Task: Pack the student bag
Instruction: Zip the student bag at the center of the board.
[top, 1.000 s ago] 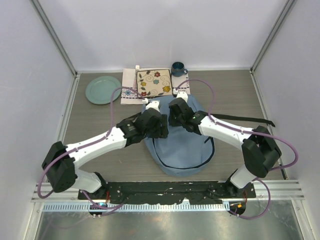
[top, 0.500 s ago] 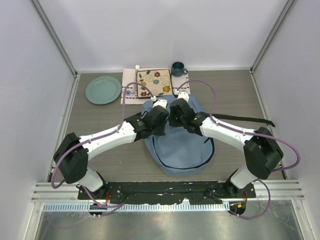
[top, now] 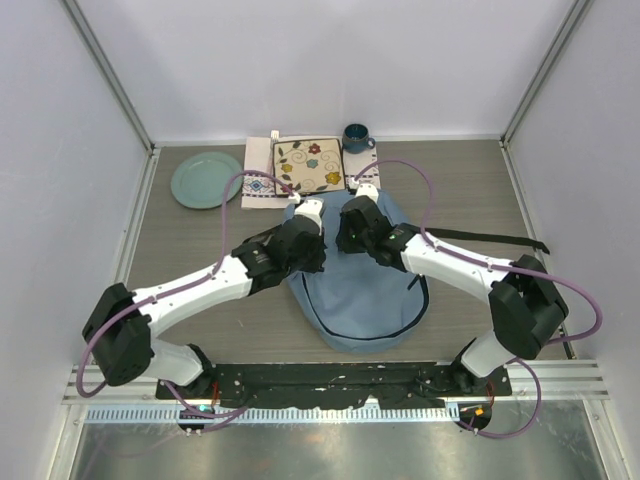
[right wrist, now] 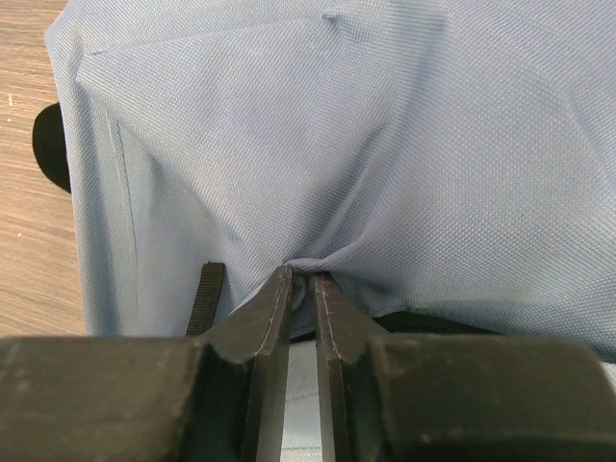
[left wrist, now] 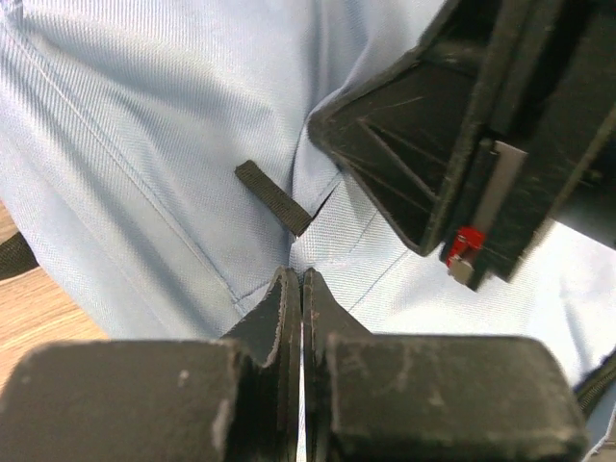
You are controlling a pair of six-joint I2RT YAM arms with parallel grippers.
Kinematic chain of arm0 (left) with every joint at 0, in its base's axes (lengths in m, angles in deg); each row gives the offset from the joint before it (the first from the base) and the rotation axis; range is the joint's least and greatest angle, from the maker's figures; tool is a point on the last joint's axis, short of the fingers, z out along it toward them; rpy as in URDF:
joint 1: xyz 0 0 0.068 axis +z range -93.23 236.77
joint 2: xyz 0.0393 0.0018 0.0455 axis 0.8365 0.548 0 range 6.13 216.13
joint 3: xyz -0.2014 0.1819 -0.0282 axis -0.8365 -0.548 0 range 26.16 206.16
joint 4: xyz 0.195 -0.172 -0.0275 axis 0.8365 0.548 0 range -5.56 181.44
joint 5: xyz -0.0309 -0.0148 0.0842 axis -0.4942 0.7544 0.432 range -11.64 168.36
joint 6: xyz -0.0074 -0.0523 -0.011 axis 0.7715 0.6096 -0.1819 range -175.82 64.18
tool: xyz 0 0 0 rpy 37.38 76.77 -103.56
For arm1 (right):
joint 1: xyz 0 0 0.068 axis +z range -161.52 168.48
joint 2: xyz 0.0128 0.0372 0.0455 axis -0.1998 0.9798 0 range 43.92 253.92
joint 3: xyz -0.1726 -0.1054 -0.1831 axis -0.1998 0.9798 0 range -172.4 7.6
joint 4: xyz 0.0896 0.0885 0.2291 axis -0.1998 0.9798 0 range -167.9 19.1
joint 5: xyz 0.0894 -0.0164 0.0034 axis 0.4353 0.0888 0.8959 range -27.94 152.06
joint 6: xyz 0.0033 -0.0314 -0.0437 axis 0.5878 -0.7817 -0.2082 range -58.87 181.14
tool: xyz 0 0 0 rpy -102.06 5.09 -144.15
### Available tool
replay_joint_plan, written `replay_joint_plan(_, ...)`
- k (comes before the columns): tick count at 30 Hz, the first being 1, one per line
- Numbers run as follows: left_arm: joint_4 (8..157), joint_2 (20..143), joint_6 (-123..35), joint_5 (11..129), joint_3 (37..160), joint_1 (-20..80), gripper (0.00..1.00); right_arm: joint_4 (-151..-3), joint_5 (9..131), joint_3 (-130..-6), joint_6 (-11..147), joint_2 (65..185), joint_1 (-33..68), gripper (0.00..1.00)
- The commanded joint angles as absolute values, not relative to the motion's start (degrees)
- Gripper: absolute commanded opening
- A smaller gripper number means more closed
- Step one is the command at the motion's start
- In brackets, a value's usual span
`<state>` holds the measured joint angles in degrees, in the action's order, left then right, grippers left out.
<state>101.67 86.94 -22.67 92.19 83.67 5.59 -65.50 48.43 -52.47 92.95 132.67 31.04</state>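
Observation:
The student bag [top: 365, 300], light blue fabric with dark zipper lines, lies flat in the middle of the table. Both grippers sit on its far end, side by side. My left gripper [top: 306, 232] [left wrist: 301, 274] is shut, its tips pressed against the bag's fabric [left wrist: 173, 144] beside a short black tab [left wrist: 274, 197]; I cannot tell whether any cloth is caught. My right gripper [top: 350, 228] [right wrist: 303, 272] is shut on a pinched fold of the bag [right wrist: 318, 115], which puckers at its tips. The right gripper's body [left wrist: 462, 144] fills the left wrist view's upper right.
Behind the bag lie a white embroidered cloth [top: 260, 186] and a floral square book [top: 308, 165]. A dark blue mug [top: 356, 137] stands at the back, a teal plate [top: 206, 179] at the back left. A black strap [top: 490, 238] trails right.
My left gripper has closed from open onto the bag's far end, after pushing forward and drawing slightly back. The right gripper has kept its pinch and barely moved.

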Motion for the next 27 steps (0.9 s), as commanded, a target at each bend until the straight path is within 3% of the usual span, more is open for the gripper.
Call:
replay_joint_plan(1, 96.7, 80.3, -24.1, 87.6, 80.6, 5.8, 0.00, -64.3, 46.1, -52.5, 92.2, 131.8, 29.3, 0.20)
replay_joint_plan(10, 98.0, 81.8, -20.8, 89.8, 79.4, 7.0, 0.01, -63.9, 51.1, -46.4, 91.6, 127.5, 29.3, 0.19)
replay_joint_plan(12, 100.8, 82.2, -20.1, 91.7, 80.3, 7.0, 0.13, -62.4, 50.4, -45.5, 91.5, 125.1, 29.3, 0.19)
replay_joint_plan(13, 101.6, 81.9, -19.3, 92.2, 80.5, 7.0, 0.26, -61.0, 49.8, -45.1, 91.4, 124.2, 29.3, 0.19)
replay_joint_plan(15, 102.8, 80.9, -18.3, 92.9, 80.0, 7.0, 0.34, -59.6, 47.2, -45.0, 92.2, 120.5, 29.3, 0.19)
replay_joint_plan(16, 103.0, 79.2, -17.9, 93.4, 79.1, 7.0, 0.48, -60.1, 44.5, -44.0, 92.8, 118.8, 29.3, 0.20)
replay_joint_plan(19, 104.4, 74.5, -16.0, 95.8, 77.3, 7.0, 0.67, -63.8, 43.5, -41.2, 93.0, 111.8, 29.3, 0.27)
replay_joint_plan(21, 105.7, 72.4, -14.6, 97.3, 76.9, 7.0, 0.77, -64.5, 44.0, -40.8, 93.0, 109.9, 29.3, 0.31)
replay_joint_plan(27, 110.0, 66.3, -11.3, 100.6, 74.9, 7.2, 0.88, -61.1, 44.9, -43.1, 93.7, 109.8, 29.3, 0.36)
